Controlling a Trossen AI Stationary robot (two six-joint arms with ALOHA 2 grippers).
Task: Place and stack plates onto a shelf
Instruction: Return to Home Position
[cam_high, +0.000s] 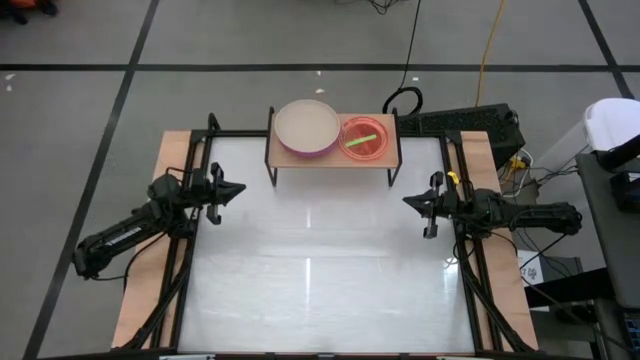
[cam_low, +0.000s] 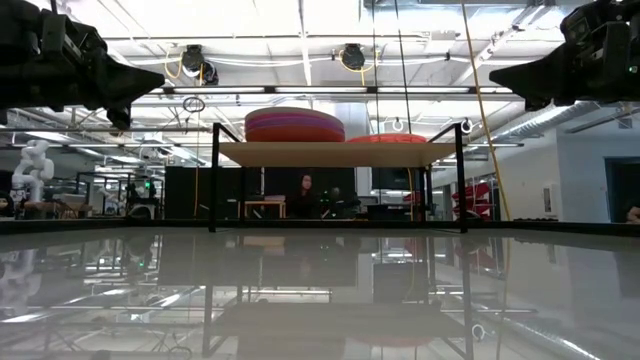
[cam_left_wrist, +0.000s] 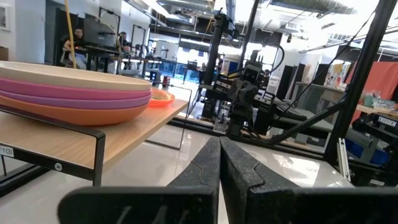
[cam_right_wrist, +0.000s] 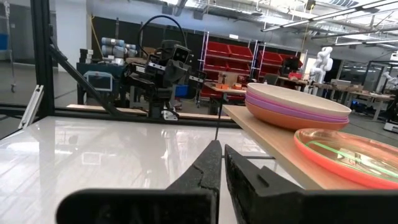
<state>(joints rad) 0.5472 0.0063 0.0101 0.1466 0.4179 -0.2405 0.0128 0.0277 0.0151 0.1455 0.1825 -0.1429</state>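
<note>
Left gripper (cam_high: 232, 190): left-middle of high view, raised, fingers together, empty.
Shelf (cam_high: 282, 160): upper centre, carrying both stacks.
Large stack (cam_high: 307, 128): left on shelf; beige on top, purple and reddish layers below.
Small stack (cam_high: 365, 138): right on shelf, just beside large stack; clear pink on top, green showing through, orange rim.
Right gripper (cam_high: 412, 201): right-middle, raised, fingers together, empty.
Progress: no plate seen off shelf; stacking judged complete, only arm parking left.
</note>
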